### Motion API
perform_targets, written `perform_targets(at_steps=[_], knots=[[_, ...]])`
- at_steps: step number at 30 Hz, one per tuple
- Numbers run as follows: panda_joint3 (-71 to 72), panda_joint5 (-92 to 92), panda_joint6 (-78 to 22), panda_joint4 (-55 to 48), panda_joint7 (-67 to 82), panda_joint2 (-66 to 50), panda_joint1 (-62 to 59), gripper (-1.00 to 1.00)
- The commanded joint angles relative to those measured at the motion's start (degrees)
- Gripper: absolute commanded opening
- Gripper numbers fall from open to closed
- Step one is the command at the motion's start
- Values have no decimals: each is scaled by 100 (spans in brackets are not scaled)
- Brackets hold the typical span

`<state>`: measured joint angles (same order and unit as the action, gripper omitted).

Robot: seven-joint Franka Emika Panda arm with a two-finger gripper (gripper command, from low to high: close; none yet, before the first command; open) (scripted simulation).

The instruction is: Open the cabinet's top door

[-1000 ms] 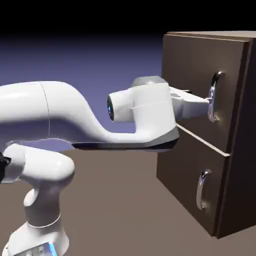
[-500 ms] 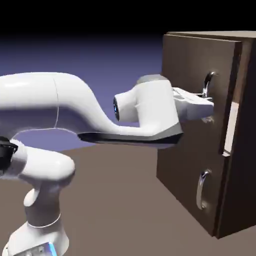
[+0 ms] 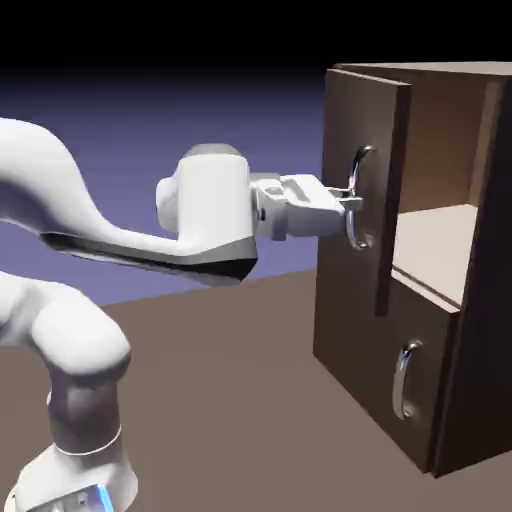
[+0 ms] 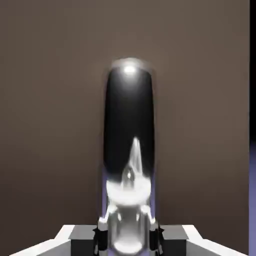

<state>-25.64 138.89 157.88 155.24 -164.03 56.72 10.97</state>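
exterior view: handle (image 3: 360,200) sits between end effector's (image 3: 352,201) fingertips (image 4: 102,239).

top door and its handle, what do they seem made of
The top door looks like dark-brown wood or a laminate, its face smooth and flat with little grain showing. Its handle seems polished metal, perhaps chrome, given the bright, mirror-like highlights.

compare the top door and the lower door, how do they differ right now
The top door stands swung open; the lower door is closed. The top door is taller, the lower door shorter. The top door has the gripper on its handle; the lower door's is untouched. Both are dark brown with curved silver handles.
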Motion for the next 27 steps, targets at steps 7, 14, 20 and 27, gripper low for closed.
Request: perform_targets(at_steps=[7,14,20,27], knots=[[1388,-895,316,412,-193,338,-1452,-100],[2664,-1936,969,709,-200,924,-2906,-100],[3534,-2774,1820,860,-147,1542,-4151,-100],[4067,-4138,2648,1137,679,2189,-5148,-100]])
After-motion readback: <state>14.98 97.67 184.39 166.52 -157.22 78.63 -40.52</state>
